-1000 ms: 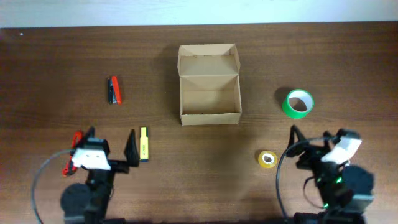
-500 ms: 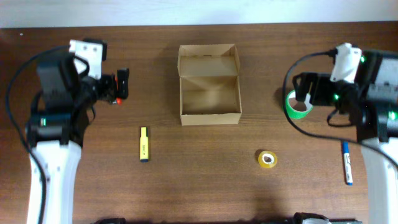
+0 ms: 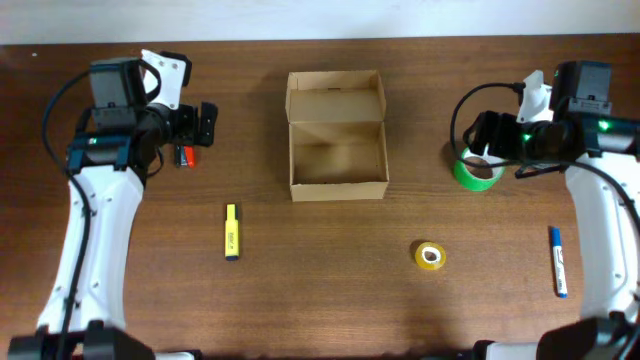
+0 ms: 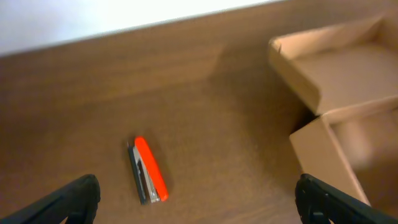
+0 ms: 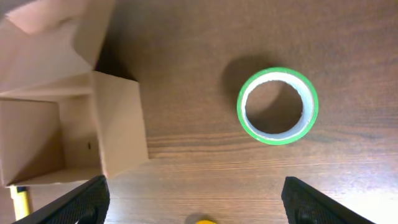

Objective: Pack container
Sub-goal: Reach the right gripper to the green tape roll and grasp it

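The container (image 3: 338,188) is a tan cardboard box in the middle of the table, its flap lid folded back and its inside bare. The left wrist view shows it at the right (image 4: 317,155), the right wrist view at the left (image 5: 118,124). My left gripper (image 3: 195,128) hangs open above a red and black stapler (image 3: 186,155), which lies ahead of its fingers (image 4: 148,171). My right gripper (image 3: 483,140) hovers open over a green tape roll (image 3: 478,172); the roll lies flat ahead of the fingers (image 5: 278,106). Nothing sits between either pair of fingers (image 4: 198,199) (image 5: 194,193).
A yellow highlighter (image 3: 231,231) lies front left of the box. A yellow tape roll (image 3: 430,256) lies front right, and a blue marker (image 3: 557,262) sits near the right edge. A pale wall runs along the table's far edge.
Both arms have swung up from the front edge toward the back: the left one over the stapler, the right one over the green tape roll. No object on the table has moved.
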Controlling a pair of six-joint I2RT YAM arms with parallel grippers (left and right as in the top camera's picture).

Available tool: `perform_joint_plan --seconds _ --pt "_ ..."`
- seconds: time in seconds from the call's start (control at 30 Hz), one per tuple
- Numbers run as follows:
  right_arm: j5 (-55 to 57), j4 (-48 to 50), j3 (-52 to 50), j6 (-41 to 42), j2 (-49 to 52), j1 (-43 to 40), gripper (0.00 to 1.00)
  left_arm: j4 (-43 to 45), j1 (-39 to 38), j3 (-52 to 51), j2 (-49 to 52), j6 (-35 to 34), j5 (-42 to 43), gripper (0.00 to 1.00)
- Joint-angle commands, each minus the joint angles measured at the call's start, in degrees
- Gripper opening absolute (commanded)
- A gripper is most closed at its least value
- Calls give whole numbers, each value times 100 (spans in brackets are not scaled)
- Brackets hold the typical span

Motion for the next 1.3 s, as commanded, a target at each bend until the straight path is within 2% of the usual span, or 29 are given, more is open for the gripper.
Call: perform_joint_plan --seconds 0.0,0.23,0.4,0.63,0.9,1.2,1.23,1.27 --pt "219 39 157 122 330 -22 87 -68 28 98 203 107 -105 100" --pt "302 -31 498 -243 1576 -20 85 -424 22 98 345 107 -105 99" --pt "994 -87 577 -446 2074 24 82 -472 11 98 345 107 -105 99" --pt "1025 -9 577 -656 2201 105 82 -463 -190 98 345 109 -107 99" --pt "1539 164 577 -699 2463 737 82 -476 -323 98 345 109 -125 100" --pt "1615 304 577 -695 2900 763 82 -616 -323 98 345 109 -127 100" --pt "1615 330 577 -695 2920 761 79 -616 -323 98 345 109 -127 99" --pt "1617 372 577 -697 2951 756 70 -616 -323 98 345 109 -125 99"
